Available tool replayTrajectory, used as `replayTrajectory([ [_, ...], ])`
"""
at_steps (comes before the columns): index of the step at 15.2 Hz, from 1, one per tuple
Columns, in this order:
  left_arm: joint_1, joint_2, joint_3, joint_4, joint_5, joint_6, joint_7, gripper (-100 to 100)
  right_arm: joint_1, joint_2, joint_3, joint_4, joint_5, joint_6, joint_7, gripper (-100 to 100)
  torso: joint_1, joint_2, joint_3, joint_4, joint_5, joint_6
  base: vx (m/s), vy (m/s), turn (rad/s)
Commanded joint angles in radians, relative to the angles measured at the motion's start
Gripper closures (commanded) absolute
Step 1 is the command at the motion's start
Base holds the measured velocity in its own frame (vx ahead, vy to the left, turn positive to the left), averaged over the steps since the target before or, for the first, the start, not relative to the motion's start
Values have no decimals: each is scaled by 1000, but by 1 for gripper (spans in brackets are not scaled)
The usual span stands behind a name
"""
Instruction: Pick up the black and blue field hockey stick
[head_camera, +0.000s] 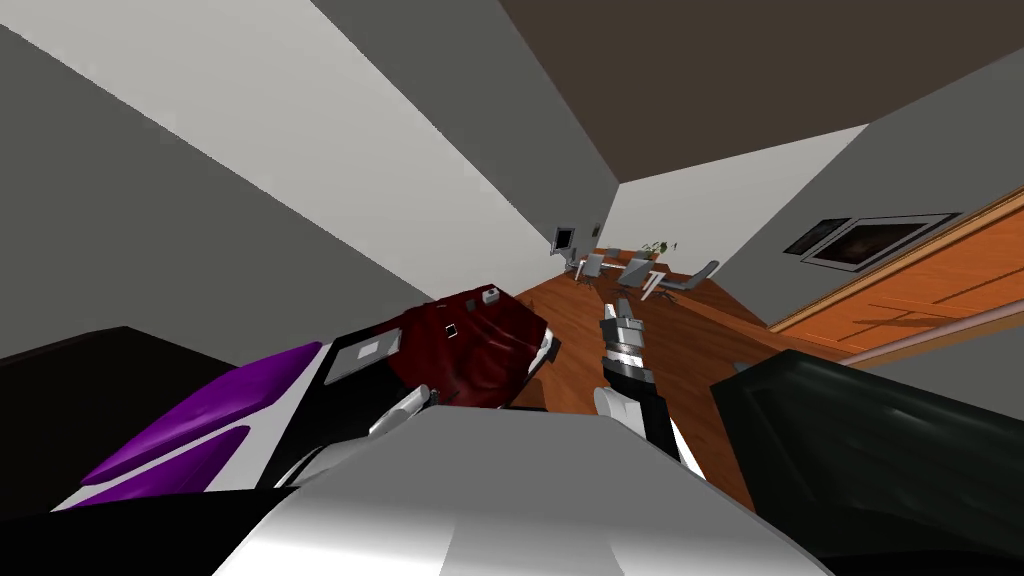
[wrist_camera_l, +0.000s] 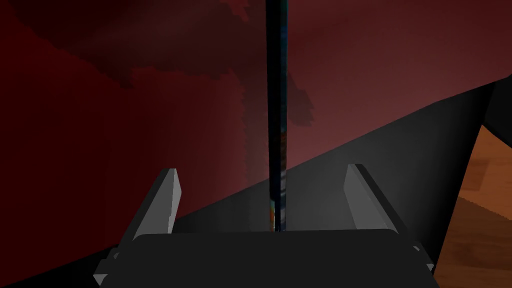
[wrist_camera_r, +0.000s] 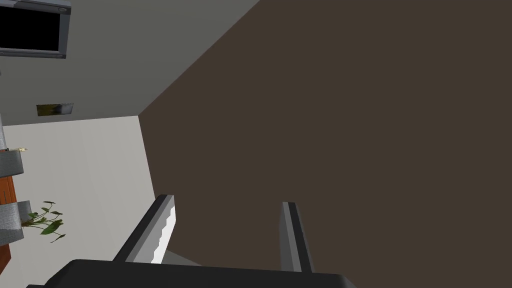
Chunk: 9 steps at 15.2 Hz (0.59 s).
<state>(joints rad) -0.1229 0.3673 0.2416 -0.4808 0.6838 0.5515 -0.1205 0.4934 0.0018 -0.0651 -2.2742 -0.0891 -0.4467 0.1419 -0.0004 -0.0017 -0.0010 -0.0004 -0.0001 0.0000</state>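
Black-and-blue field hockey stick (wrist_camera_l: 276, 100) runs straight between the left gripper's (wrist_camera_l: 261, 170) wide-spread, empty fingers, touching neither | just beyond, a black edge (wrist_camera_l: 400, 165) and a dark red surface (wrist_camera_l: 125, 125) back it | likely stiff, light, slim, apt to roll: grip mid-shaft, squarely | farther right, right gripper (wrist_camera_r: 228, 201) raised, fingers parted, holding nothing

L wrist view dim, reddish — head view warped

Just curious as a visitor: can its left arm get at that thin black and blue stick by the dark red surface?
Probably yes: the thin black and blue stick runs between the left gripper's open fingers, with nothing in the way; the dark red surface lies behind.
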Motion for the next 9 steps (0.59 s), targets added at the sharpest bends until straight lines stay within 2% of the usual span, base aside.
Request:
replayTrajectory([
  [1, -3, -2, 4, 9, 2, 28, 11, -100, 0, 0, 0, 0, 0, 0, 0, 0, 0, 0, 0, 0, 0, 0, 16, 5, -42],
  [2, -10, 1, 3, 22, 8, 6, -5, -100, 0, 0, 0, 0, 0, 0, 0, 0, 0, 0, 0, 0, 0, 0, 9, 3, -15],
  [3, -10, -27, 1, 39, -8, -23, 3, -100, 0, 0, 0, 0, 0, 0, 0, 0, 0, 0, 0, 0, 0, 0, 25, 35, 19],
  [6, -9, -36, 0, 43, -14, -34, 5, -100, 0, 0, 0, 0, 0, 0, 0, 0, 4, -1, -1, 0, 1, 0, 37, 65, 11],
  [9, -5, -81, -5, 64, -43, -88, 20, -100, 0, 0, 0, 0, 0, 0, 0, 0, 5, -1, -1, 0, 1, 0, 35, 81, 15],
])
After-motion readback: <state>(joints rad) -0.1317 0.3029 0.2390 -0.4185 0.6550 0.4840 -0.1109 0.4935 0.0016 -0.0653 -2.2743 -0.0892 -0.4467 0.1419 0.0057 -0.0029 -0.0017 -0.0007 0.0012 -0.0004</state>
